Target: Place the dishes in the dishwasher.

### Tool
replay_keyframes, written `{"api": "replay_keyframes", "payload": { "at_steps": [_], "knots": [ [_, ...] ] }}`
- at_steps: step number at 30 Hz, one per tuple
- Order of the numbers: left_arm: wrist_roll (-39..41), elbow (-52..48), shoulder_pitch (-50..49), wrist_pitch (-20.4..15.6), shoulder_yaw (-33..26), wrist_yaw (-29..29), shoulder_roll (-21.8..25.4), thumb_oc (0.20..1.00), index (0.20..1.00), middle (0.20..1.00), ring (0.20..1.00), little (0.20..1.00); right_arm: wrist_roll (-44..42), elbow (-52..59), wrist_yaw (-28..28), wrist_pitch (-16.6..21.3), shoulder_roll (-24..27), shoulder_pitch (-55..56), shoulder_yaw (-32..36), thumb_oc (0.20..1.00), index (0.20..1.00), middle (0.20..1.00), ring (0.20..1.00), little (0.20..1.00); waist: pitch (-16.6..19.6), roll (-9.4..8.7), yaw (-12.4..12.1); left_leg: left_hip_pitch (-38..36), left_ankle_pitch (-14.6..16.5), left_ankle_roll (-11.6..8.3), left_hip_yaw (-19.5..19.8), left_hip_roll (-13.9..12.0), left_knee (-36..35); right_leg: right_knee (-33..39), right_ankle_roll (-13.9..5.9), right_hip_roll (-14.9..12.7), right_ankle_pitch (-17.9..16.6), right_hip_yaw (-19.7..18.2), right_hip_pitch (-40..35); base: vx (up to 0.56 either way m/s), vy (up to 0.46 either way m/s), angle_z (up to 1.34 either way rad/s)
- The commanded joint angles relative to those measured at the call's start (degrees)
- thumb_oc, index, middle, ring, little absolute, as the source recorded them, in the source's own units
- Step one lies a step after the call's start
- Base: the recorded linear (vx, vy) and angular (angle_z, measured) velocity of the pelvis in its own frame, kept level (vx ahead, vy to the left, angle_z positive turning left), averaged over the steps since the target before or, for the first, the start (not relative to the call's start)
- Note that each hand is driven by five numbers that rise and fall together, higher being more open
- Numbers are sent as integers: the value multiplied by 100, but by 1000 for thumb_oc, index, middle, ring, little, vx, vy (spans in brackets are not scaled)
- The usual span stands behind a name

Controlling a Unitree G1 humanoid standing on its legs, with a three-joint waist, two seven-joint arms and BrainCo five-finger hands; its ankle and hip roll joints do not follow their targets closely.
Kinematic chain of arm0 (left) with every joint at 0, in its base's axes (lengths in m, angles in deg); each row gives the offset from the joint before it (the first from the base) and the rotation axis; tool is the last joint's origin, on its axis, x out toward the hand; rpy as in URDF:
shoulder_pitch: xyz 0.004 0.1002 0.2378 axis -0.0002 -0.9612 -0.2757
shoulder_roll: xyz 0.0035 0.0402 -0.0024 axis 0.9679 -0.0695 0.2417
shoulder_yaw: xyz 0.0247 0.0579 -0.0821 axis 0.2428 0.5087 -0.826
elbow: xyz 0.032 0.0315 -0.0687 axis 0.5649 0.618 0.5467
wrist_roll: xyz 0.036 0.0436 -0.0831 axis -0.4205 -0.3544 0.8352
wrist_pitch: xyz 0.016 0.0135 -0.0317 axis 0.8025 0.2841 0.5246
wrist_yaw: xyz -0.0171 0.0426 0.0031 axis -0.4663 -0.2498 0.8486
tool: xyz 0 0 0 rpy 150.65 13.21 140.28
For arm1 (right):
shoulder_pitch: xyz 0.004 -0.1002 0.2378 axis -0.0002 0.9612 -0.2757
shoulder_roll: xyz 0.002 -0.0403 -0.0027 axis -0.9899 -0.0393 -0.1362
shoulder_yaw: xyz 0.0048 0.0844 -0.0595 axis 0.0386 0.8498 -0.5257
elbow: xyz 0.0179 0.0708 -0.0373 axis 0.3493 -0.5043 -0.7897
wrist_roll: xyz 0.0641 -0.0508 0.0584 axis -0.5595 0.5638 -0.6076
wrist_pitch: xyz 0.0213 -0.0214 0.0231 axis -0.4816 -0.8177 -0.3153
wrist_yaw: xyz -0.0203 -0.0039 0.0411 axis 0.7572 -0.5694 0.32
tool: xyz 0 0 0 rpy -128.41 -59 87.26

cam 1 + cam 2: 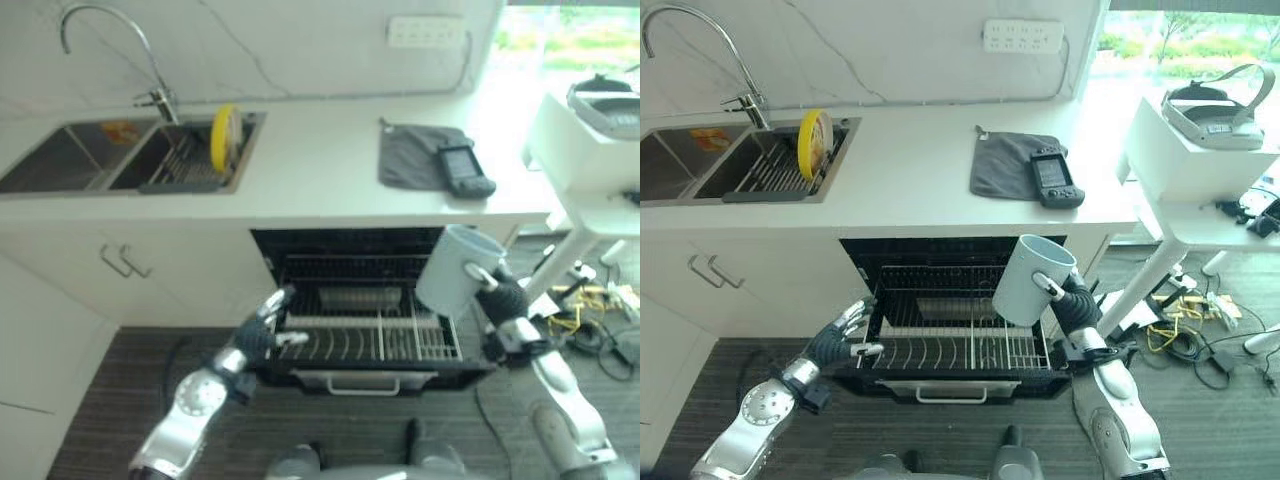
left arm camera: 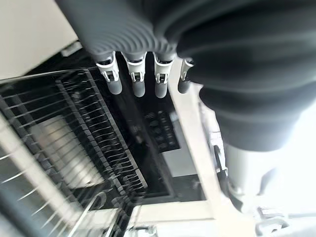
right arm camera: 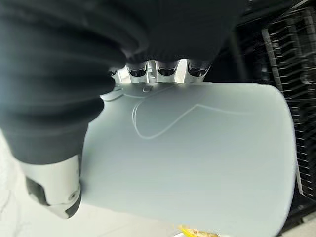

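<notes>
Cup [image 1: 1032, 279] — smooth, pale, cylindrical — apparently gripped by right hand [image 1: 1068, 293], left hand [image 1: 843, 334] open.

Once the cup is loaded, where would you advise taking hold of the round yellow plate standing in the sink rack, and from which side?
I would grip the yellow plate by its top rim, coming down from above. It stands on edge in the dark wire sink rack, so only the upper edge is free; fingers and thumb could pinch its two faces. The left hand, open by the dishwasher rack, seems nearer.
</notes>
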State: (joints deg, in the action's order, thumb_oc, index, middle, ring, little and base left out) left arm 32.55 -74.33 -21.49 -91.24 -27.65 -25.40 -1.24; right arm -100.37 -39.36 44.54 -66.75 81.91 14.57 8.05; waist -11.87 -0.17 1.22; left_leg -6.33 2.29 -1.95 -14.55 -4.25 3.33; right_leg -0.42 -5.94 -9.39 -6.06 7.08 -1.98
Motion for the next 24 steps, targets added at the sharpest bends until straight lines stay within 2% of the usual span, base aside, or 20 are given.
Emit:
{"api": "replay_keyframes", "payload": {
  "at_steps": [1,5,11,13,14,17,20,24],
  "knots": [
    [92,-201,379,-514,-176,-376,147,1000,1000,1000,1000,1000,82,327,50,456,-20,-317,105,200,200,200,200,200,198,-45,144,320,-198,-35,-57,-102,313,182,50,118,338,419,-505,-65,68,-2],
    [167,-245,558,-599,-280,-562,157,1000,1000,1000,1000,1000,126,321,128,414,-19,-411,188,200,200,200,200,200,411,22,168,44,-270,-68,-29,-46,-162,424,23,142,292,539,-619,-15,40,14],
    [11,-292,444,-527,-358,-519,125,1000,1000,1000,1000,1000,178,385,148,187,-22,-432,228,200,200,200,200,200,379,54,174,2,-122,-31,-6,-41,-15,352,76,157,379,484,-657,71,11,6],
    [107,-298,481,-462,-212,-408,250,1000,1000,1000,1000,1000,90,321,227,201,134,-534,180,200,200,200,200,200,131,43,193,252,-115,-23,23,-80,168,268,64,143,341,334,-434,-91,-34,-4],
    [52,-268,768,-387,19,-455,407,1000,1000,1000,1000,1000,101,221,340,409,205,-768,44,200,200,200,200,200,-81,20,190,690,-130,-25,136,-127,367,165,75,125,303,224,-68,-347,-77,-11],
    [-30,-180,1289,-226,325,-584,703,1000,1000,1000,1000,1000,144,104,376,644,250,-1059,-114,200,200,200,200,200,-465,0,253,1076,-270,-19,235,-148,346,195,69,195,173,33,305,-322,-62,-7],
    [57,-274,1782,316,641,-544,1011,1000,1000,1000,1000,1000,114,102,451,869,485,-1346,-267,200,200,200,200,200,-901,-10,341,1480,-429,17,302,-81,226,271,67,282,38,-189,729,-250,-18,-7],
    [64,-187,2173,907,925,-429,1131,1000,1000,1000,1000,1000,61,-12,460,1007,677,-1588,-351,200,200,200,200,200,-1187,-27,413,1771,-459,-14,332,-97,382,255,72,302,-33,-273,985,-121,-28,-9]
  ]
}}
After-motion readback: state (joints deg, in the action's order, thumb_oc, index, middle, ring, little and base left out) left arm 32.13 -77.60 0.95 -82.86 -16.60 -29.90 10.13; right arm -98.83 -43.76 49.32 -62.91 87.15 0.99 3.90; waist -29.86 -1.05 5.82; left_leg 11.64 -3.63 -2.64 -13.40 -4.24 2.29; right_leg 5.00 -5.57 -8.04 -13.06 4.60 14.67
